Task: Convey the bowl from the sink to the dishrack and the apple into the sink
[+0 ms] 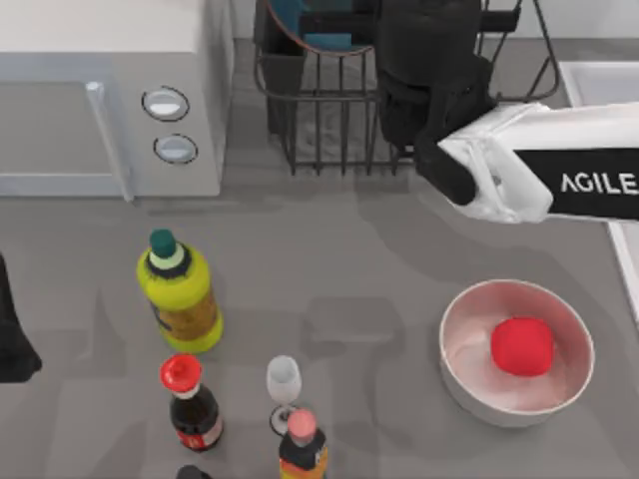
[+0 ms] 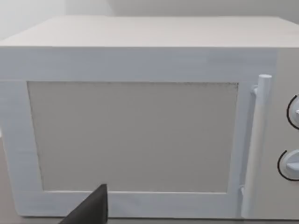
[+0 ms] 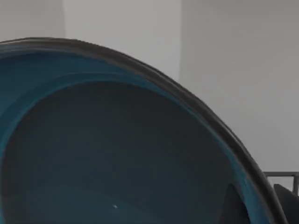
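The microwave (image 1: 110,100) fills the counter's (image 1: 349,259) far left corner; the left wrist view faces its door and handle, with a dark fingertip of the left pincer (image 2: 91,210) low in front, its state impossible to tell. Near the front edge stand a yellow bottle (image 1: 180,294), a red-capped bottle (image 1: 190,399), a glass (image 1: 284,384) and an orange bottle (image 1: 302,449); their labels are unreadable. At the far edge, the bowl (image 1: 305,25) is held tilted over the dishrack (image 1: 329,110); the right wrist view looks closely into its teal hollow. The right arm, lettered "AGILE", reaches over the rack; its pincer grips the bowl's rim. The apple (image 1: 521,346) lies in a white bowl (image 1: 469,384) near the counter's right edge, beside the sink (image 1: 599,80).
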